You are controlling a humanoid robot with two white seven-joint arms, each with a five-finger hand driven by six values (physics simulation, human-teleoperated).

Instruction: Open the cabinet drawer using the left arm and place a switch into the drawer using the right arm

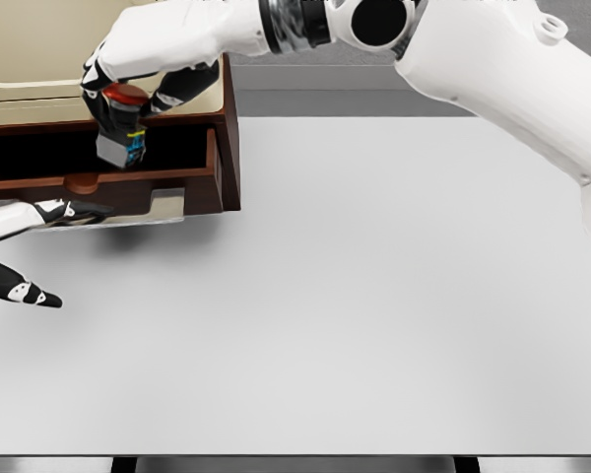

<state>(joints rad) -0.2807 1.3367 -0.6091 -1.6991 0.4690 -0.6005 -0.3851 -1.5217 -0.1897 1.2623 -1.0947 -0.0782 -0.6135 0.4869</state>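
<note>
A dark wooden cabinet [229,128] stands at the table's far left, its drawer [128,189] pulled out toward me. My right arm reaches across from the upper right, and the right hand [143,84] is shut on a switch [121,128] with a red button top and a grey body with blue parts. The switch hangs upright over the open drawer cavity. My left hand [30,246] sits at the left edge just in front of the drawer front, fingers spread and holding nothing.
The white table [374,296] stretches wide to the right and front of the cabinet. A beige panel [39,49] rises behind the cabinet top. The table's front edge runs along the bottom of the view.
</note>
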